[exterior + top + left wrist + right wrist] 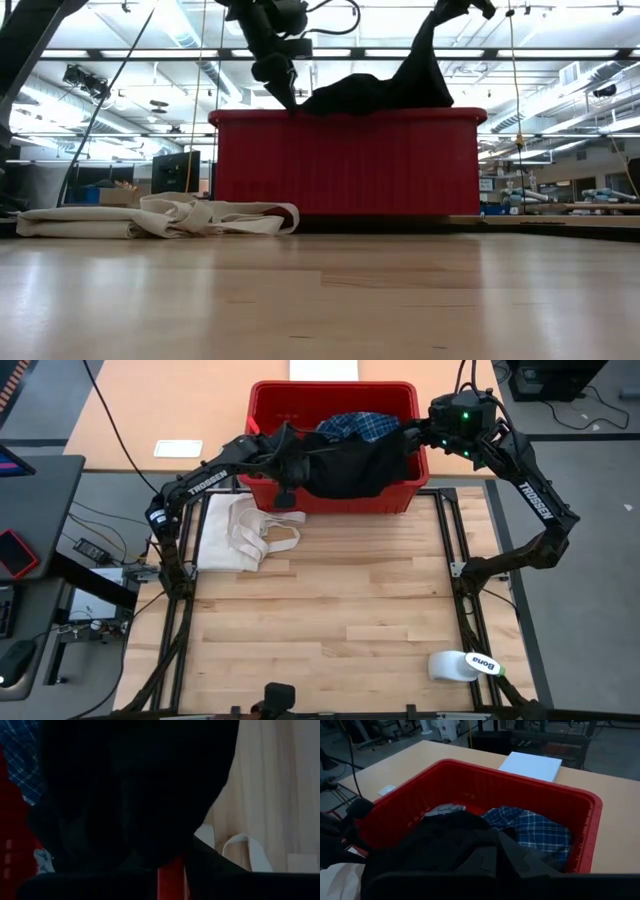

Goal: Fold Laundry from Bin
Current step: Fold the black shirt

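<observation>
The red bin (400,500) stands at the table's far edge. A blue-and-white plaid shirt (535,832) and a light grey garment (442,810) lie inside it. A large black garment (345,465) is draped over the bin's near rim (350,112). My right gripper (418,432) is above the bin's right end, shut on this garment. My left gripper (291,98) points down at the garment's left end over the near rim, its fingers closed to a narrow gap on the black cloth (135,795), which fills the left wrist view. My left gripper meets the black garment's left end (300,103) at the bin's near rim, slanting down from above. The cloth covers the place of contact in the wrist view, so layers and edge cannot be told. That end rests on the rim. My right gripper holds the garment's right end (440,30) pinched between its fingers, raised above the bin's right end. The cloth runs from the fingers (490,865) in a slack slope down to the rim; which edge or how many layers is hidden.
A cream-white cloth with strap loops (245,530) lies on the table just left of the bin's near corner. A white bottle (462,665) lies near the front right corner. A white pad (530,766) sits beyond the bin. Bare wood (330,610) spreads in front of the bin.
</observation>
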`<state>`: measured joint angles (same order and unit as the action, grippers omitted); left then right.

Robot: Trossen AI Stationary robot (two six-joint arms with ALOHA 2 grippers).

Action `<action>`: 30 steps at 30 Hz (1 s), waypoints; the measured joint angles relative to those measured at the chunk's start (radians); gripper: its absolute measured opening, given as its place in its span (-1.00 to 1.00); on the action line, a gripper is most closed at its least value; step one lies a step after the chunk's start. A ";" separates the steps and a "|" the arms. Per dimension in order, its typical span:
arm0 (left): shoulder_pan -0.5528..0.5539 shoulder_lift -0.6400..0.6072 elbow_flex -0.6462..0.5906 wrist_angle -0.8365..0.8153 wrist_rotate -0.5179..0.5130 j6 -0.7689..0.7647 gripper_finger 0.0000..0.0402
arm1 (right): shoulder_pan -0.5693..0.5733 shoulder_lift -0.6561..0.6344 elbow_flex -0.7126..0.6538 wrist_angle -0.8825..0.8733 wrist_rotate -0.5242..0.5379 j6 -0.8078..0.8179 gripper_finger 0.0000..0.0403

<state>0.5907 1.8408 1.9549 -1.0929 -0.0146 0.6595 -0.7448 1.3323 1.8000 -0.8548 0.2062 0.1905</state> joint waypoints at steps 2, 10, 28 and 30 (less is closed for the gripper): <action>-0.003 0.000 0.000 -0.002 0.047 -0.024 -0.71 | 0.000 0.000 0.000 -0.001 0.000 -0.003 -0.96; -0.008 0.006 0.000 0.014 0.118 -0.070 -0.24 | 0.000 0.000 0.000 -0.001 -0.002 -0.011 -0.96; -0.047 0.006 0.000 0.069 0.157 -0.072 -0.45 | 0.000 0.000 0.000 -0.001 -0.018 -0.010 -0.96; -0.046 0.006 0.000 0.092 0.154 -0.080 -0.58 | 0.000 0.000 0.000 -0.001 -0.018 -0.010 -0.96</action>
<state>0.5446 1.8469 1.9549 -1.0005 0.1391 0.5799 -0.7448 1.3323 1.7996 -0.8555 0.1883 0.1802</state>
